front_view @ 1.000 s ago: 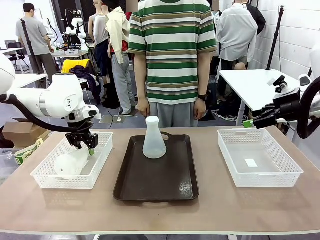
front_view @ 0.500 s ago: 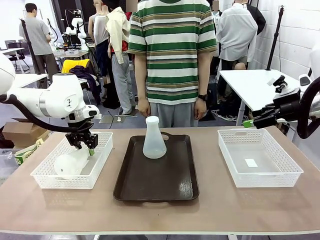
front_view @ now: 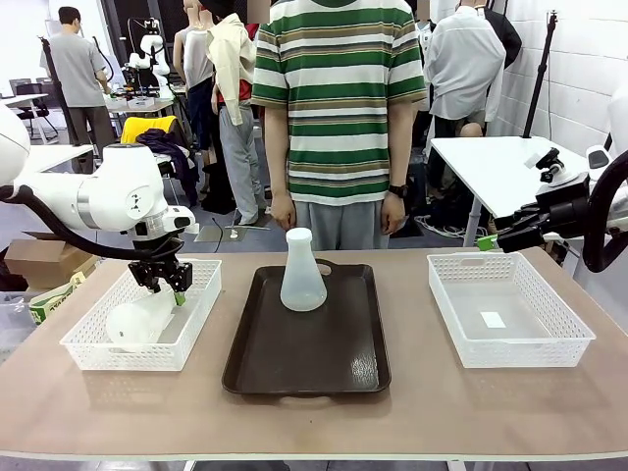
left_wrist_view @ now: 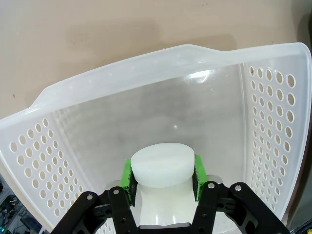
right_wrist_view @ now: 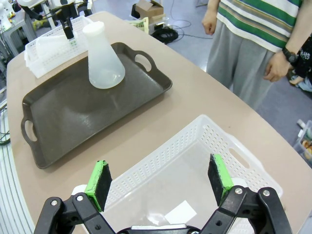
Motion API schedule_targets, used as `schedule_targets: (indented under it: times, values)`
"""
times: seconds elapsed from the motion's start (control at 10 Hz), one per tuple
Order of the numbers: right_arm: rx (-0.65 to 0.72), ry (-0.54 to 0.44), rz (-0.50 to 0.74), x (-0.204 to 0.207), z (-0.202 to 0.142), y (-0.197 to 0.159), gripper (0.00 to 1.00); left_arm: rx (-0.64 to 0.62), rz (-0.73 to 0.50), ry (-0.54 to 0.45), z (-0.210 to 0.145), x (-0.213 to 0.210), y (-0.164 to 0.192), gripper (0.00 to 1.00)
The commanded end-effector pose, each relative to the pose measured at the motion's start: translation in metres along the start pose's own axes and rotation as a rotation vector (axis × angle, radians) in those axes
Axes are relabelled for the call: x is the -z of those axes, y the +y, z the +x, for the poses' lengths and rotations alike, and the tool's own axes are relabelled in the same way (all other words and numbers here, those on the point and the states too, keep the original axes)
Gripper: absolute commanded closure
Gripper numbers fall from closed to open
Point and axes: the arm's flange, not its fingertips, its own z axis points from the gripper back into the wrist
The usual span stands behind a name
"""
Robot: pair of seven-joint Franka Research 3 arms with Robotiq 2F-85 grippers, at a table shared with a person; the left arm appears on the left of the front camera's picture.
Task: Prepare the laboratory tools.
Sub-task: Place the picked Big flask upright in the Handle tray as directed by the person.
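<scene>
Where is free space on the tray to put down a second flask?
The dark tray is bare on its whole near half, in front of the upright flask. The left basket is crowded: the left gripper grips the lying flask there. The right basket holds a paper slip.

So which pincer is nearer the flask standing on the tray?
Left. The left pincer grips another flask in the neighbouring basket; the right pincer hangs beyond the far basket, farther from the upright flask.

From where I stand, nothing here can be read: white lettering shows on a black cloth off to the side, but too small to make out. A small white slip (front_view: pixel 494 319) in one basket looks blank.
</scene>
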Motion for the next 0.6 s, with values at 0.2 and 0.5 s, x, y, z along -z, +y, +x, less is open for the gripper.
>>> schedule_targets:
  times: [0.2, 0.5]
  values:
    - [0.001, 0.014, 0.000, -0.0002, -0.0006, 0.0000, 0.00, 0.000, 0.001, -0.001, 0.0003, -0.0002, 0.0006, 1.00]
    - [0.001, 0.014, 0.000, -0.0002, -0.0006, 0.0000, 0.00, 0.000, 0.001, -0.001, 0.0003, -0.0002, 0.0006, 1.00]
